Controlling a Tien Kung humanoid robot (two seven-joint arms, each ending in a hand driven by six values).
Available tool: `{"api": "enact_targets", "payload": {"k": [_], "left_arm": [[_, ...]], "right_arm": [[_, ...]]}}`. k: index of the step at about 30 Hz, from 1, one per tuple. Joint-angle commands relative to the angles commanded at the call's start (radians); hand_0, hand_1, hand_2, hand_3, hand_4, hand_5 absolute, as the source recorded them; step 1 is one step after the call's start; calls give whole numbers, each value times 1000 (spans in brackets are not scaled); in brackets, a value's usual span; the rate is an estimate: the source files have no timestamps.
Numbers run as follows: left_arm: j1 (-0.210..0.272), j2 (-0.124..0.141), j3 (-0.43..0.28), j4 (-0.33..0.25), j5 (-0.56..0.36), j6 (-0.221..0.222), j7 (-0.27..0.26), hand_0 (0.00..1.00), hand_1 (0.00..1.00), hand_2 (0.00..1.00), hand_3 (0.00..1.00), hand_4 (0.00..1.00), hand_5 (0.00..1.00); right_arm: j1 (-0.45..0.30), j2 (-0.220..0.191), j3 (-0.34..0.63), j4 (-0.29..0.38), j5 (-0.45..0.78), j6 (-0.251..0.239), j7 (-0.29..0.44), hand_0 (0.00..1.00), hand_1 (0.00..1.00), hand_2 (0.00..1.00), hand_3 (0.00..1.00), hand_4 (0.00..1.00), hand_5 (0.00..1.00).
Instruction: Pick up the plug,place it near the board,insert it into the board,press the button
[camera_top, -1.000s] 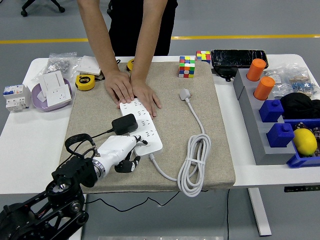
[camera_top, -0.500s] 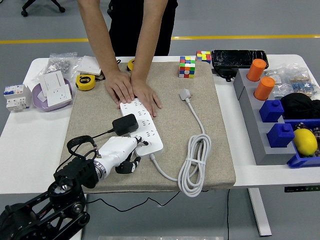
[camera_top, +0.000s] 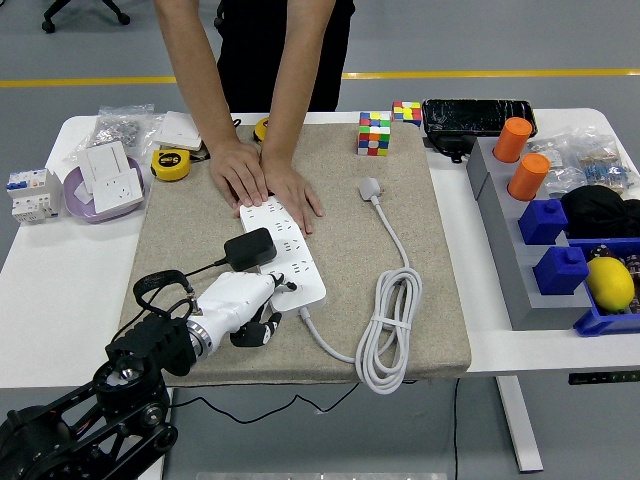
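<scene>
Left hand curled, seemingly empty, at board; lemon in blue bin.

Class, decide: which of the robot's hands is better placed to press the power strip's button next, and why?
The left hand: it already rests at the near end of the power strip, beside the plugged-in black plug. No right hand is in view.
</scene>
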Motion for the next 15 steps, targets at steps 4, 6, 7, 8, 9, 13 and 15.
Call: {"api": "enact_targets", "payload": {"k": [4,6,7,8,9,13,15], "left_arm": [[21,7,-38,-88,-57,15,-19,132,55,158,734,462,10],[44,5,-73,-140,-97,29,-44,179,80,175,613,526,24],[55,2,-92,-159,-126,40,-62,179,80,175,613,526,24],[67,-2,-111,-159,-154,56,-84,179,80,175,613,526,24],[78,-10,-127,-159,-181,72,-105,179,80,175,613,526,24],[140,-66,-221,-133,-342,172,-263,460,496,512,596,887,247],[158,-85,-250,-101,-433,177,-343,460,496,512,596,887,247]], "right_arm": [[0,0,1,0,-1,0,0,860,719,710,696,998,664],[0,1,2,0,-2,0,0,861,719,711,696,998,664],[0,1,2,0,-1,0,0,861,719,711,696,998,664],[0,1,3,0,-2,0,-1,861,719,711,696,998,664],[-1,1,3,0,-3,0,-1,861,719,711,696,998,664],[-4,4,3,0,-4,0,-2,861,719,711,696,998,664],[-4,5,-2,0,0,0,-1,861,719,711,696,998,664]]}}
